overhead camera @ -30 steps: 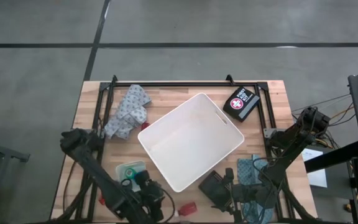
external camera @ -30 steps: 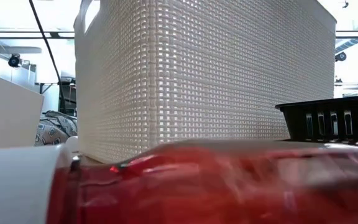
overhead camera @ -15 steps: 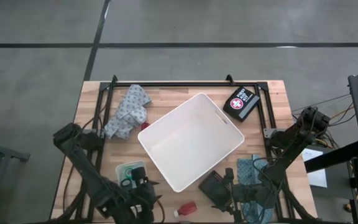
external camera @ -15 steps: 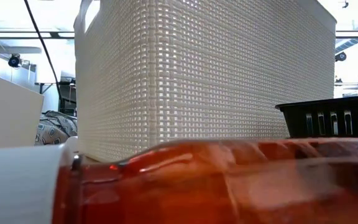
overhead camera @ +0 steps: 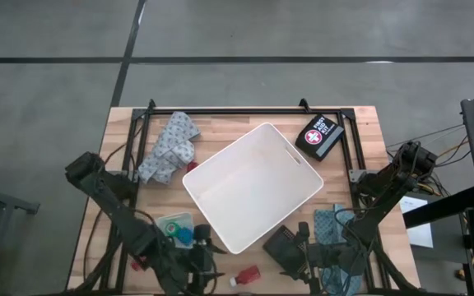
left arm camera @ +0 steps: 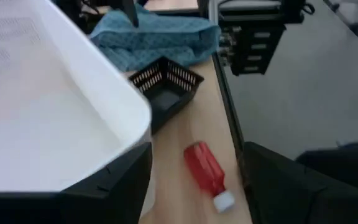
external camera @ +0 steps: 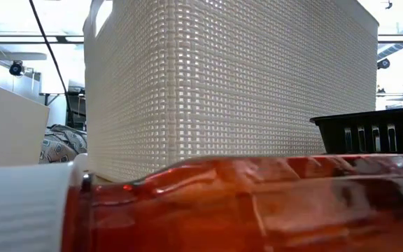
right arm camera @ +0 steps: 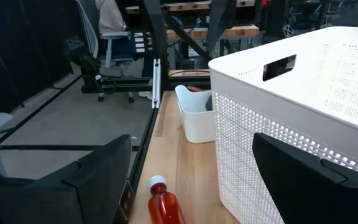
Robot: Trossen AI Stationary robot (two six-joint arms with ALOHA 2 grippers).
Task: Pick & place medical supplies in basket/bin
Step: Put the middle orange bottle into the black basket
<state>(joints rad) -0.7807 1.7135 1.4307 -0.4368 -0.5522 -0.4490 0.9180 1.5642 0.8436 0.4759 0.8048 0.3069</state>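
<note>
- The big white bin (overhead camera: 253, 187) sits mid-table, empty as far as the high view shows, turned so its long axis runs from about 8 o'clock to 2 o'clock; the handle slot faces 2 o'clock.
- A small red bottle (overhead camera: 246, 276) lies on its side at the table's 6 o'clock edge, just past the bin's near corner. Its long axis runs roughly 3 to 9 o'clock in the high view, white cap toward 9 o'clock.
- The left gripper (overhead camera: 189, 267) hangs well above the table at about 7 o'clock, beside a small clear tray (overhead camera: 174, 227) holding green items. In its wrist view the 2 fingers (left arm camera: 110, 183) stand apart with nothing between them, the bottle lying ahead on the wood.
- The right gripper (overhead camera: 315, 267) waits at about 5 o'clock near a dark mesh basket (overhead camera: 282, 244) and a blue cloth (overhead camera: 329, 226); its fingers stand wide apart, empty.
- Risk 1: the bottle is round and lies at the table edge, so a sideways nudge from a finger would likely roll it off.
- Risk 2: closing on it along its length instead of across would probably squirt it out of the grip.
- Risk 3: the bin's corner is just beside the bottle, so a low approach by the left arm could bump the wall and shift the bin.
- Risk 4: both arms crowd the 6 o'clock edge; reaching together could make them collide.
- Patterned cloth (overhead camera: 168, 148) at 10 o'clock and a black first-aid case (overhead camera: 319, 136) at 2 o'clock remain outside the bin.
</note>
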